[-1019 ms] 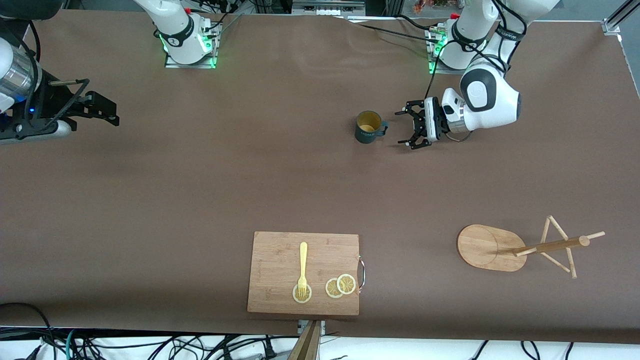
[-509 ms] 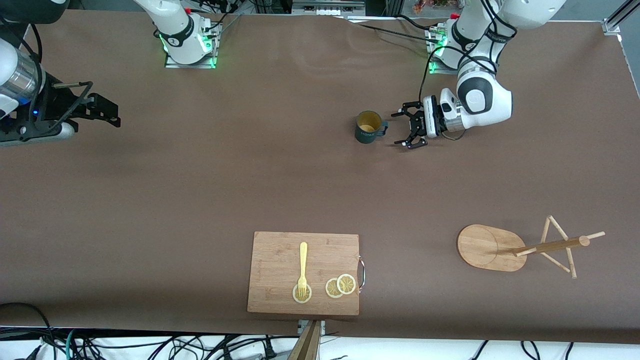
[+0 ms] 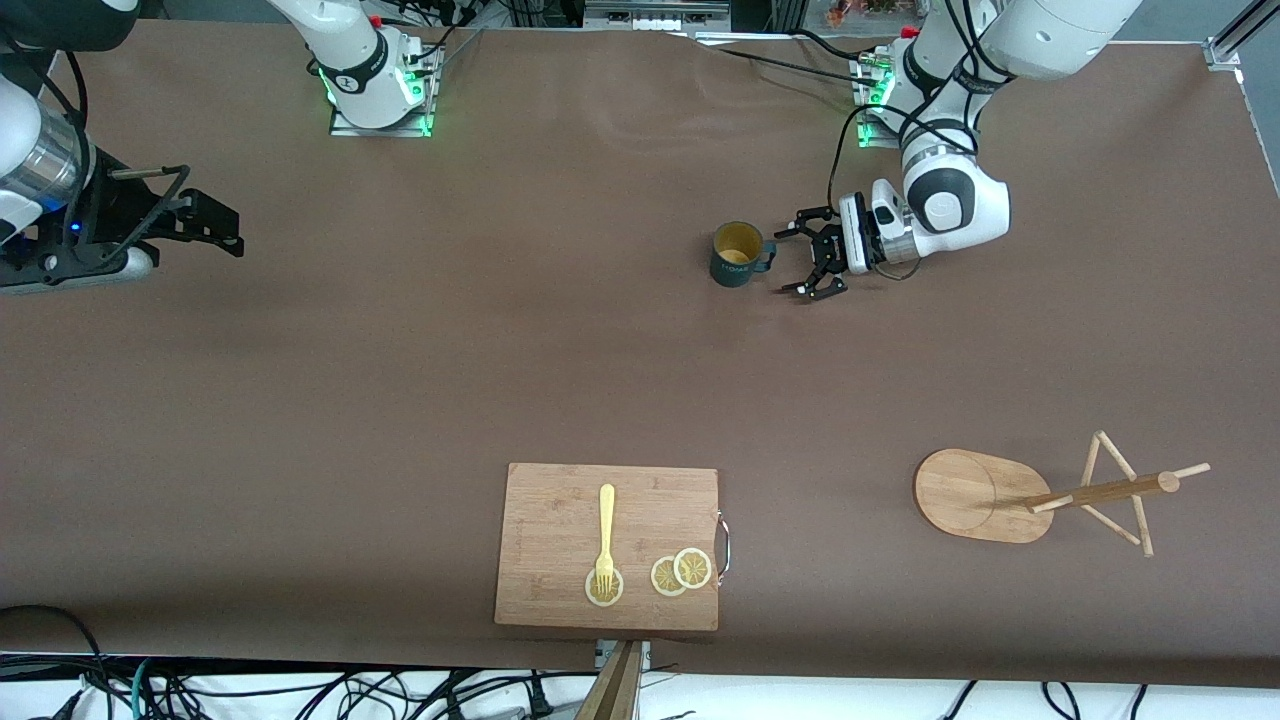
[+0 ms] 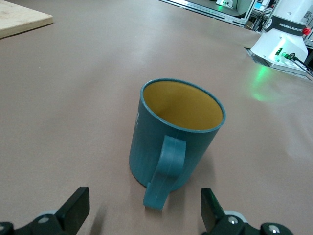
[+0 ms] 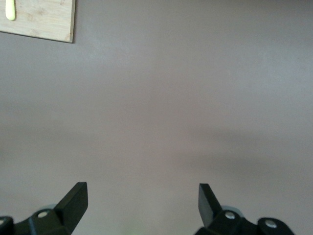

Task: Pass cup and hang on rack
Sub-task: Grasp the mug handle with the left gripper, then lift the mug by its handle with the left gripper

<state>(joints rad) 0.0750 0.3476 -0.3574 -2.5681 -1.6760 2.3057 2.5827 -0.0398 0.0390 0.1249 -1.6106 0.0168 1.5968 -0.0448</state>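
Note:
The dark teal cup [image 3: 736,257] stands upright on the brown table, its yellow inside showing and its handle [image 3: 768,255] turned toward the left arm. My left gripper [image 3: 790,262] sits low just beside that handle, open, with nothing between its fingers. In the left wrist view the cup [image 4: 171,137] fills the middle and its handle [image 4: 164,174] points into the gap of my left gripper [image 4: 145,211]. The bamboo rack [image 3: 975,495] stands nearer the front camera, toward the left arm's end. My right gripper [image 3: 215,225] waits open at the right arm's end; in its wrist view the right gripper [image 5: 142,205] sees mostly table.
A wooden cutting board [image 3: 560,530] lies near the table's front edge, carrying a yellow fork [image 3: 605,530] and lemon slices [image 3: 680,572]. One corner of the cutting board [image 5: 44,22] shows in the right wrist view. Both arm bases stand along the back edge.
My left gripper has slid toward the cup and now sits close to its handle, still open. The cup has not moved. The right arm has barely shifted.

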